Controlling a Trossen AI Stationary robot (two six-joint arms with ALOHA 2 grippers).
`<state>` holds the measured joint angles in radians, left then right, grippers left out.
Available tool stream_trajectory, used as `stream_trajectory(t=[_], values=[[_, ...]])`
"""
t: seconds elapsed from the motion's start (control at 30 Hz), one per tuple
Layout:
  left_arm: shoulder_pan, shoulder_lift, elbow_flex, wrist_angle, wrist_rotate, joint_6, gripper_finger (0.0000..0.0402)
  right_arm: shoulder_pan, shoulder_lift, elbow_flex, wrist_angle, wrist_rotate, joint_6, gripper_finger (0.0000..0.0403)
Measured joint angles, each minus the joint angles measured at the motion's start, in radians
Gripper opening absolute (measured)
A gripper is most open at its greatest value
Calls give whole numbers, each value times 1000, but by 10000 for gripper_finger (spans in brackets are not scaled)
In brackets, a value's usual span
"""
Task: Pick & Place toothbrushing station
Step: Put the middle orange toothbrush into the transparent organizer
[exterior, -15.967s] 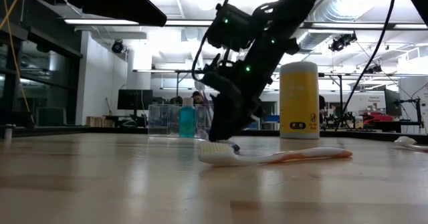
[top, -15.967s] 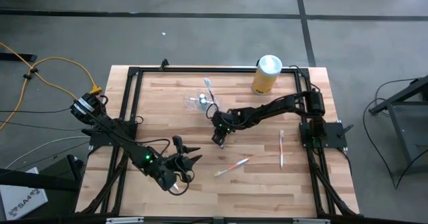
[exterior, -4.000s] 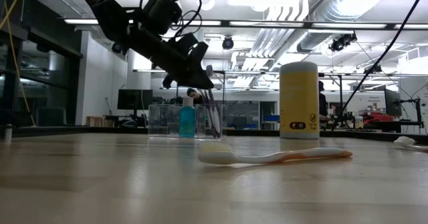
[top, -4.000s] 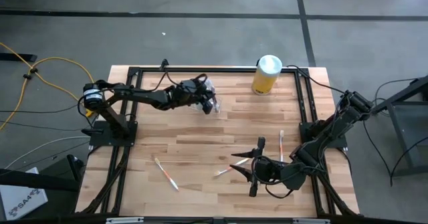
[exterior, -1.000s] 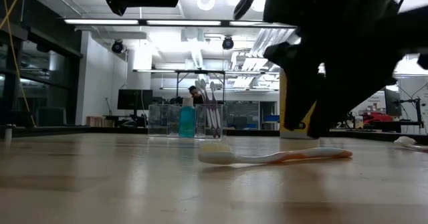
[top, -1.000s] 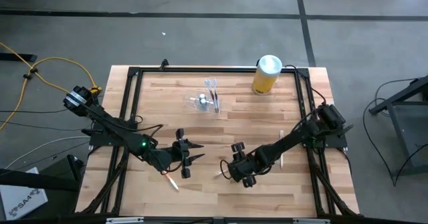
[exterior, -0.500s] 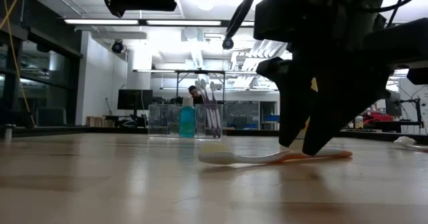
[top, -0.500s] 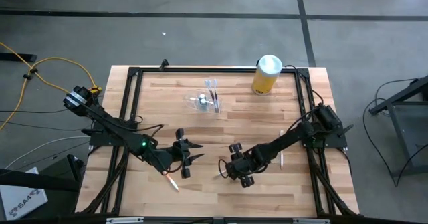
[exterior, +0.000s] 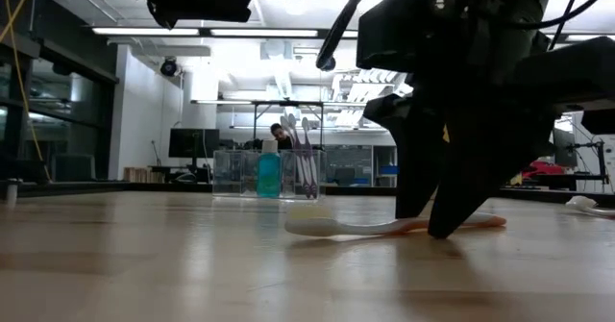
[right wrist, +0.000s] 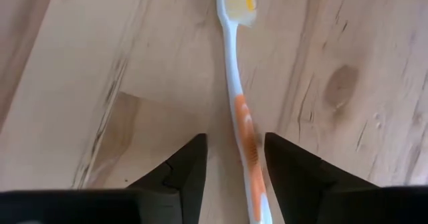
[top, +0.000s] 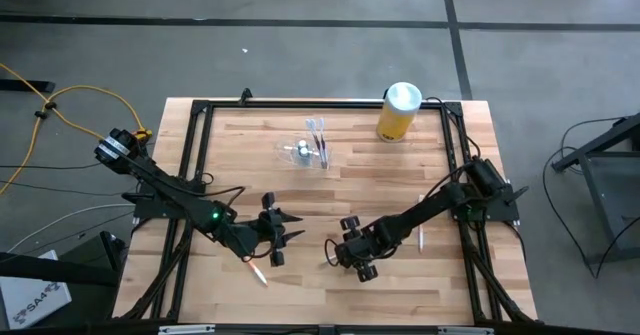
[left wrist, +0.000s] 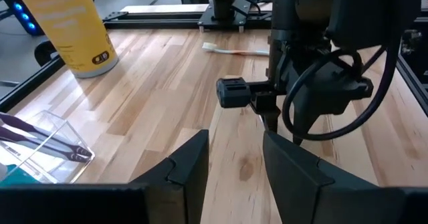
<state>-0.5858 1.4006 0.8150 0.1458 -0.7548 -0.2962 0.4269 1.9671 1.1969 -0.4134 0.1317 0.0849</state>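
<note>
The toothbrushing station [top: 305, 153], a small clear holder with brushes and a blue bottle in it, stands on the table at the far middle; it also shows in the low view [exterior: 269, 173] and the left wrist view [left wrist: 40, 144]. My right gripper [top: 341, 251] is open, low over the table's near middle. Its fingers stand on either side of the handle of an orange-and-white toothbrush [right wrist: 242, 120] that lies flat on the table [exterior: 384, 226]; no touch shows. My left gripper [top: 276, 233] is open and empty, to the left of the right gripper.
A yellow canister [top: 399, 111] with a white lid stands at the far right. A second toothbrush [top: 421, 223] lies toward the right edge, and a third [top: 255, 272] lies near the front, by my left gripper. A black frame [top: 196, 155] borders the table.
My right gripper has moved toward the table's near edge and a little to the right. Its open fingers now reach the table on either side of the toothbrush handle. The toothbrush has stayed where it was.
</note>
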Motion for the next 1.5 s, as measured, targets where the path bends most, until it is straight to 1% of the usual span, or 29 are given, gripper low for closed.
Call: stream_trajectory(t=[0.1, 0.27, 0.43, 0.6, 0.83, 1.27, 1.5], values=[[0, 0, 0, -11, 0, -9, 136, -12, 0, 0, -5, -3, 0, 129], [0, 0, 0, -12, 0, -11, 136, -28, 1, 0, -20, -21, 0, 90], [0, 0, 0, -12, 0, -12, 136, -30, 1, -1, -25, -14, -5, 54], [0, 0, 0, -12, -1, -11, 136, -32, 2, -2, -30, 8, -10, 32], [0, 0, 0, -12, -1, -11, 136, -37, 3, -2, -29, 28, -11, 24], [0, 0, 0, -12, -2, -11, 136, -38, -4, -4, -12, 32, -11, 8], [0, 0, 0, -12, -2, -10, 136, -38, -33, -7, -38, 92, 2, 6]])
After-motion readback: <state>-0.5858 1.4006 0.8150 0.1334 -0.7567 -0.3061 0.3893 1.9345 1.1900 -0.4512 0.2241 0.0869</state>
